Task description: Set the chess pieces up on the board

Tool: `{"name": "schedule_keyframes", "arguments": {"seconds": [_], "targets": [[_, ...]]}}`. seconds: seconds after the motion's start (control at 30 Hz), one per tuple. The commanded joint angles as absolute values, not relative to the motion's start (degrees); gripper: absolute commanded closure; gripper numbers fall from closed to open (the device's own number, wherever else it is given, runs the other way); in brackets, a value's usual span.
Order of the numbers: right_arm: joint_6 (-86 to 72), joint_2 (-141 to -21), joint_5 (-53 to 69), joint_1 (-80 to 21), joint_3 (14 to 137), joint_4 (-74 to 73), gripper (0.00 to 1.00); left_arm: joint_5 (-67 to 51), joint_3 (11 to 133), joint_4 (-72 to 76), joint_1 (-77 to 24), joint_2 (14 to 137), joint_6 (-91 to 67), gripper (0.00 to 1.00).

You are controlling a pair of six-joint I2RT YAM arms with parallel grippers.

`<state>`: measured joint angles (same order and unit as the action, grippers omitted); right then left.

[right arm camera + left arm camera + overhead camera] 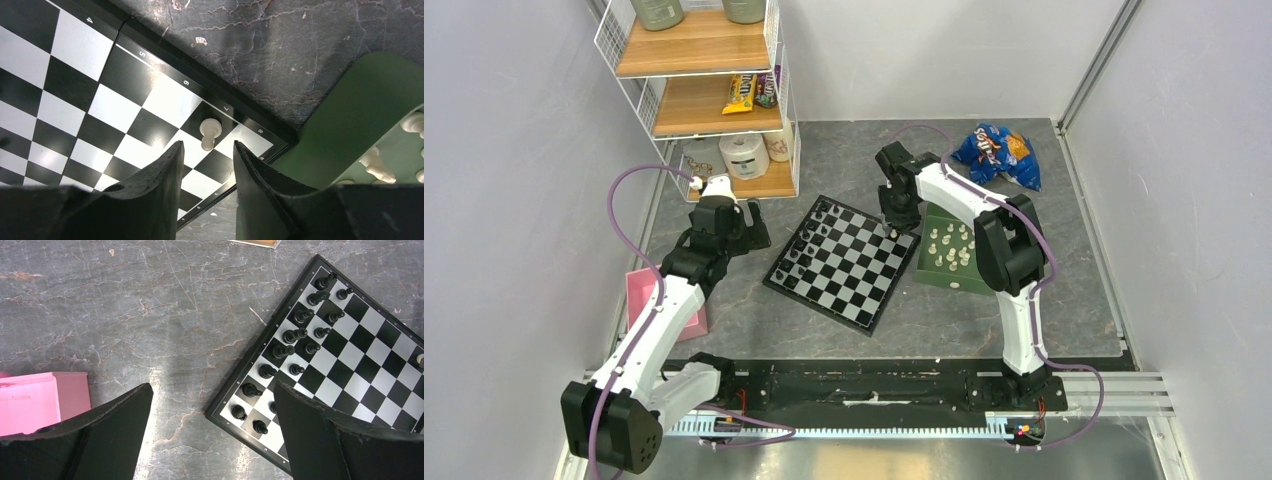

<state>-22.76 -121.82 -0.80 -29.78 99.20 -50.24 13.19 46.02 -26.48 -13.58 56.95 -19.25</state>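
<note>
Already on board (125, 75): one cream pawn (210, 132)

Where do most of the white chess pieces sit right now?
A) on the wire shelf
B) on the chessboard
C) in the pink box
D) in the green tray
D: the white chess pieces crowd the green tray beside the chessboard; just one white pawn stands on it.
</note>
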Motion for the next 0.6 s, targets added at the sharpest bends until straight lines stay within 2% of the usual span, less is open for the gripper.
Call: {"name": "schedule_keyframes", "arguments": {"seconds": [0.0,0.13,0.37,0.57], "targets": [[-22.4,-118.6,-0.2,-29.9,101.2,-49.9,0.47,13.1,48.0,-25.4,-13.4,56.2,-18.5,0.02],[-22.2,-115.3,-0.6,-29.9,100.8,-49.9,0.38,13.2,47.9,-25.4,-13.4,56.2,-18.4,0.02],[-21.8,-110.0,-4.2,-29.5,100.6,-50.4,0.03,15.9,46.8,-25.5,-13.4,55.6,-19.7,0.02],[-24.4,-104.4,-13.6,-29.1,98.0,-48.0,0.03,16.6,46.4,-26.0,-13.4,55.6,-20.7,0.02]]}}
